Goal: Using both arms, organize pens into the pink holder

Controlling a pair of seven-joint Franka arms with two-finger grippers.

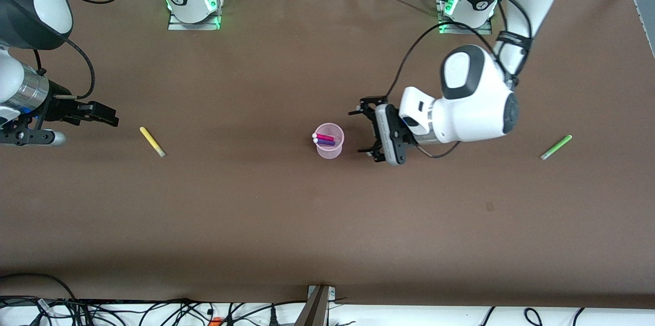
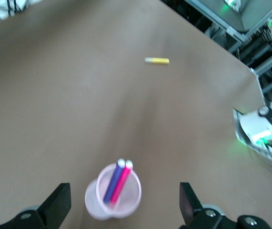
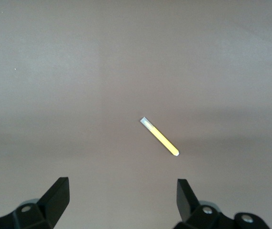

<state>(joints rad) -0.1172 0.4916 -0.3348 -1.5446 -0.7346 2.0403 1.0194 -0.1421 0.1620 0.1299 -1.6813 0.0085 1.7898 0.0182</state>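
My left tool [image 1: 364,130] hangs over the table [image 1: 256,213] just beside the pink holder [image 1: 329,140], fingers spread wide and empty. The holder stands mid-table with the magenta pen [image 1: 324,136] and dark purple pen [image 1: 324,142] in it. My right tool [image 1: 105,115], fingers apart, hovers near the yellow pen [image 1: 152,141]. The light green pen [image 1: 556,147] lies toward my left arm's end.

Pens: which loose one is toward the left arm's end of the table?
The green pen, lying flat on the table. The yellow pen lies toward the right arm's end; the magenta pen and purple pen are in the holder.
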